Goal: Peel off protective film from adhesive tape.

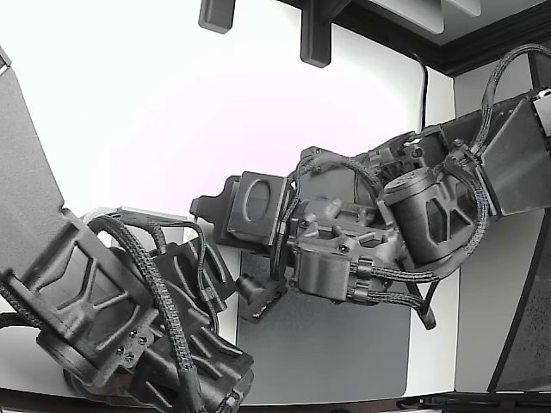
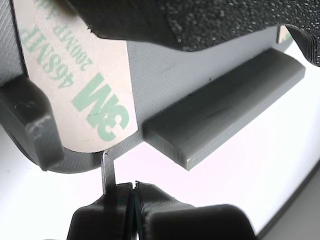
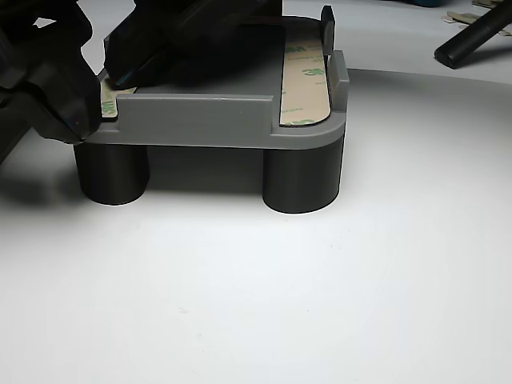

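The adhesive tape [image 2: 85,85] is a beige strip printed with green 3M marks, stuck on a grey printed part [image 2: 225,110]. A thin tab of its protective film [image 2: 107,170] hangs off the strip's end and runs down into my gripper [image 2: 134,192], whose black fingers are pressed together on it. In the other view the part [image 3: 200,120] stands on black round legs. A second taped strip [image 3: 306,76] lies along its right side. My gripper [image 3: 88,108] sits at the corner by the near strip [image 3: 110,100], which it mostly covers.
In the exterior view two black arms meet over a grey mat [image 1: 344,344], one from the exterior view's right [image 1: 413,224] and one from the lower left [image 1: 129,318]. A black bar [image 3: 472,36] lies behind the part. A raised grey ledge [image 2: 200,135] sits beside the tape.
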Robot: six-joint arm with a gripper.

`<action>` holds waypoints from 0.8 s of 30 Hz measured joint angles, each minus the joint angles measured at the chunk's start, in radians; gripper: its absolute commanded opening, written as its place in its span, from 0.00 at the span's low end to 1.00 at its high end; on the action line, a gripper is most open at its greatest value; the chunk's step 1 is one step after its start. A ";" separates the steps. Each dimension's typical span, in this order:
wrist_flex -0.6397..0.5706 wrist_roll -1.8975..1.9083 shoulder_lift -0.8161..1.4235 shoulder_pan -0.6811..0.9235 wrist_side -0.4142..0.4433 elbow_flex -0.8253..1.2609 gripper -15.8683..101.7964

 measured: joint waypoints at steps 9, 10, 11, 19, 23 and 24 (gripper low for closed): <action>-0.002 -0.002 0.005 0.000 0.008 0.005 0.05; -0.002 -0.002 0.005 0.000 0.008 0.005 0.05; -0.002 -0.002 0.002 0.000 0.008 0.003 0.05; 0.002 0.003 -0.008 0.000 0.008 -0.003 0.05; 0.003 0.005 -0.009 0.000 0.008 -0.006 0.05; 0.003 0.005 -0.009 0.000 0.008 -0.006 0.05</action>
